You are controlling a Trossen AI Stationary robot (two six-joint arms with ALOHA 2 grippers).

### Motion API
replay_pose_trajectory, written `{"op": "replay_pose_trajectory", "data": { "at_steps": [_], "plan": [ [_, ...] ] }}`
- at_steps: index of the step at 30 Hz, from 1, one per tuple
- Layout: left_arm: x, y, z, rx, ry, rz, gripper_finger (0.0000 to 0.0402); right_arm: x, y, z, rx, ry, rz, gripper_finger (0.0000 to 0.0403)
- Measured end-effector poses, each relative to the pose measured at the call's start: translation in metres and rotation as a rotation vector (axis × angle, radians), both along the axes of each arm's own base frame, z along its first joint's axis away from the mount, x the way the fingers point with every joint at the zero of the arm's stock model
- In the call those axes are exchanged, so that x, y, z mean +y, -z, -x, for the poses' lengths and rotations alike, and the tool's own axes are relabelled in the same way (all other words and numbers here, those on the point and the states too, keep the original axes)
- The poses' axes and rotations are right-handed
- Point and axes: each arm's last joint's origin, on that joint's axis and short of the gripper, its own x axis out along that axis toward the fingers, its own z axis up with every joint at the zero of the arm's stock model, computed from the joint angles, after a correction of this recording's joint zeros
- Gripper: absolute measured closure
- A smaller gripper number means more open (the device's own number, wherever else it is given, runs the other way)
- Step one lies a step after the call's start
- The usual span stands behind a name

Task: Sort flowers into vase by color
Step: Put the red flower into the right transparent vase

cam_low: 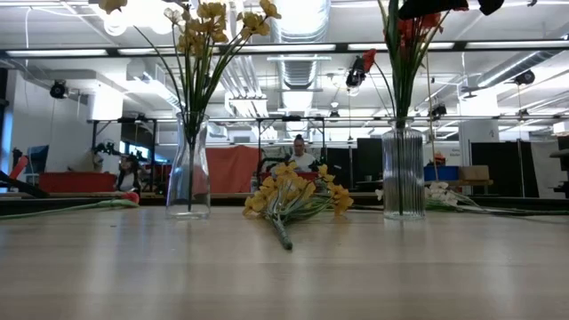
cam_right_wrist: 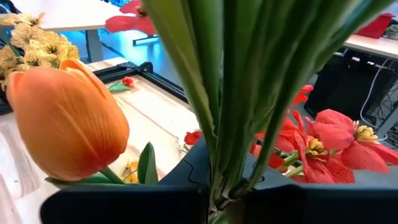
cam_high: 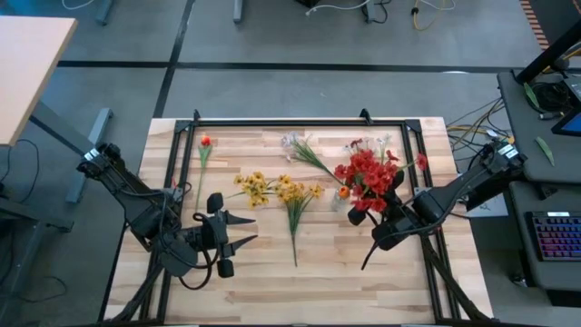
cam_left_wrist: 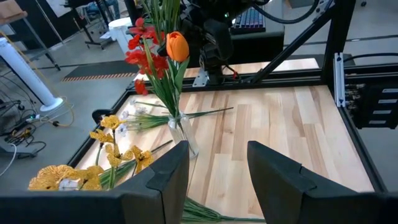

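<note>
With yellow flowers (cam_low: 213, 27) already standing in one vase (cam_low: 189, 169), the right gripper (cam_high: 388, 227) is gripping a red bunch (cam_high: 368, 177) with closed fingers at the other vase (cam_low: 403, 171), while a yellow spray (cam_high: 295, 195), a white spray (cam_high: 304, 147) and a red stem (cam_high: 204, 150) are still lying on the table (cam_high: 336, 272) and the left gripper (cam_high: 238, 232) is waiting open.

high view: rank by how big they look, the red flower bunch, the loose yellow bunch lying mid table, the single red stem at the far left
1. Red flower bunch, held by the right gripper: widest mass.
2. Loose yellow bunch: several small heads on long stalks, clearly smaller than the first.
3. Single red stem: clearly smallest.
</note>
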Motion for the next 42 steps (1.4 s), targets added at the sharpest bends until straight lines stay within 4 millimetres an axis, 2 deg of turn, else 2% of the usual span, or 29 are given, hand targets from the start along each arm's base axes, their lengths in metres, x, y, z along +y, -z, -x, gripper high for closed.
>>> {"op": "replay_pose_trajectory", "data": {
  "at_steps": [5,19,26,29,32,40,42],
  "plan": [
    [0.000,0.000,0.000,-0.007,-0.017,-0.003,0.0253,0.001,0.000,-0.001,0.007,-0.015,-0.024,0.0377],
    [0.001,0.000,0.000,-0.006,-0.022,-0.007,0.0253,0.001,0.001,-0.001,0.027,-0.037,-0.044,0.0218],
    [0.001,0.000,0.000,-0.006,-0.023,-0.005,0.0253,0.003,-0.005,-0.002,0.029,-0.050,-0.036,0.0189],
    [0.001,0.000,0.000,-0.007,-0.023,-0.003,0.0253,0.003,-0.007,-0.002,0.027,-0.052,-0.037,0.0195],
    [0.000,0.001,-0.001,-0.004,-0.023,-0.006,0.0253,0.003,-0.007,-0.002,0.032,-0.057,-0.035,0.0223],
    [-0.005,0.009,-0.006,0.019,-0.025,-0.023,0.0253,0.003,-0.007,-0.002,0.050,-0.074,-0.043,0.0362],
    [-0.006,0.011,-0.007,0.024,-0.025,-0.028,0.0253,0.003,-0.007,-0.002,0.054,-0.076,-0.043,0.0385]
  ]
}}
